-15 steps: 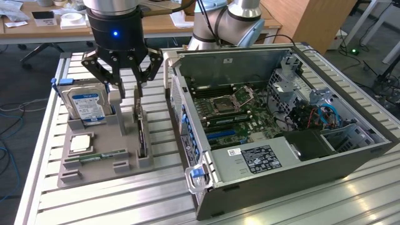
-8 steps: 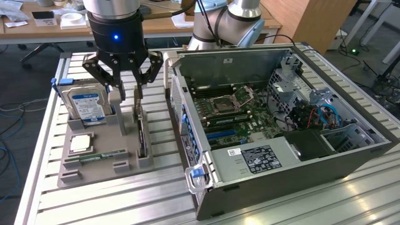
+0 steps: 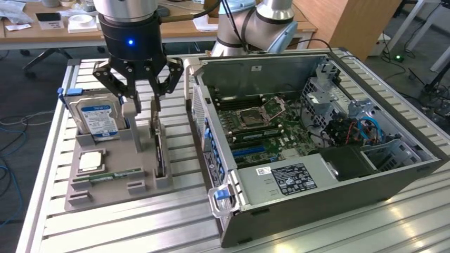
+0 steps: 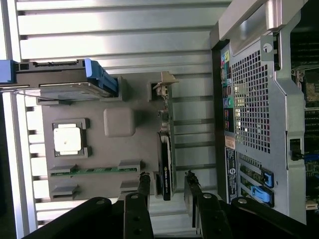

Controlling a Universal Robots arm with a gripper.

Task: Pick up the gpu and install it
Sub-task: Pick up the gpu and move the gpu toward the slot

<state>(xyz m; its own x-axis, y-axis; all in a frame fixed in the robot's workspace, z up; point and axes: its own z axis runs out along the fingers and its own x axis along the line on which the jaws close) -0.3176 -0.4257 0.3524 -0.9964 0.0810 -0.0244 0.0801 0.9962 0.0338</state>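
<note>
The gpu (image 3: 159, 150) stands on edge in a slot of the grey holder (image 3: 123, 158), a thin dark card with its silver bracket (image 4: 163, 88) at one end. My gripper (image 3: 143, 108) hangs directly over it, open. In the wrist view the two fingertips (image 4: 144, 178) flank the card's near end (image 4: 165, 169) with a gap on each side, and nothing is gripped. The open computer case (image 3: 316, 137) lies at the exterior view's right, its green motherboard (image 3: 260, 126) exposed.
In the holder also stand a blue-labelled hard drive (image 3: 98, 120), a square processor (image 3: 91, 161) and a narrow memory stick (image 3: 109, 176). All of it rests on a slatted aluminium table (image 3: 140, 221). The case wall (image 4: 249, 99) is close beside the gpu slot.
</note>
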